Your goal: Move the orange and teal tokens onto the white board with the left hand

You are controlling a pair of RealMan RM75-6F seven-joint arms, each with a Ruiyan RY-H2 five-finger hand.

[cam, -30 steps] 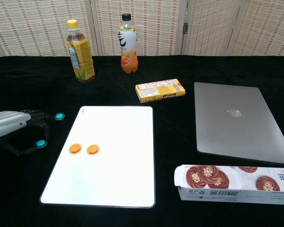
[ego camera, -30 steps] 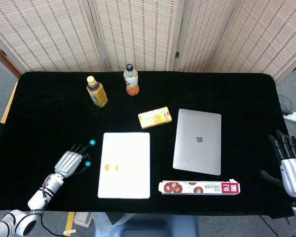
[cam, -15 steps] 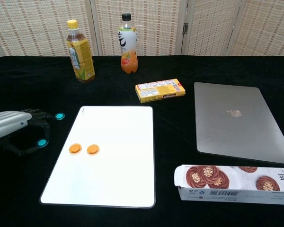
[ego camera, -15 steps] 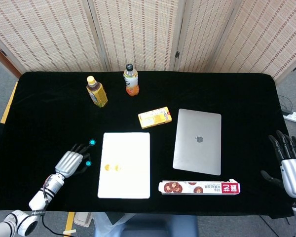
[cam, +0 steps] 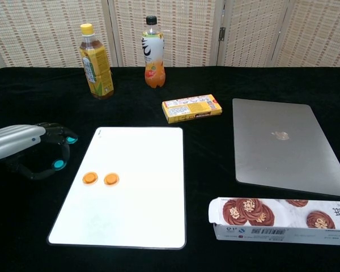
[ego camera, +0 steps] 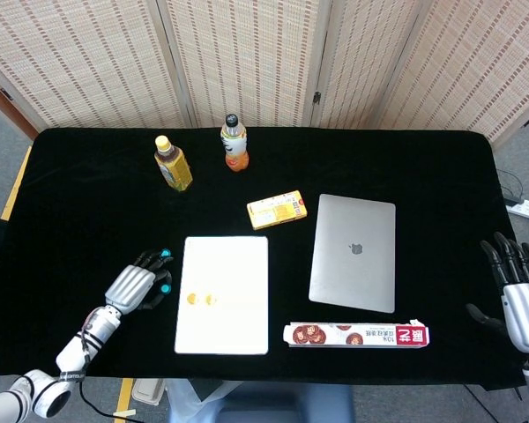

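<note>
- Left hand (cam: 28, 148) has shifted toward the white board (cam: 137, 170) since the earlier frames; one teal token (cam: 58, 164) now sits pinched at its thumb tip, moved closer to the board's left edge.
- Second teal token (cam: 72, 139) shows just at the fingertips (cam: 61, 134); contact unclear in either view.
- Two orange tokens (cam: 100, 179) lie on the board, left of centre, side by side, just apart.
- Chest view shows the pinch side-on; head view shows the back, thumb and fingers of the left hand (ego camera: 134, 285), both teal tokens visible.
- Only the head view shows the right hand (ego camera: 522, 295): off the table's (ego camera: 88, 211) right edge, fingers spread, holding nothing.
- Bare black cloth between hand and board; most of the board is unoccupied.
- Laptop (ego camera: 353, 252), yellow box (ego camera: 277, 211), biscuit box (ego camera: 356, 335), two bottles (ego camera: 203, 154) are well apart from the left hand.
</note>
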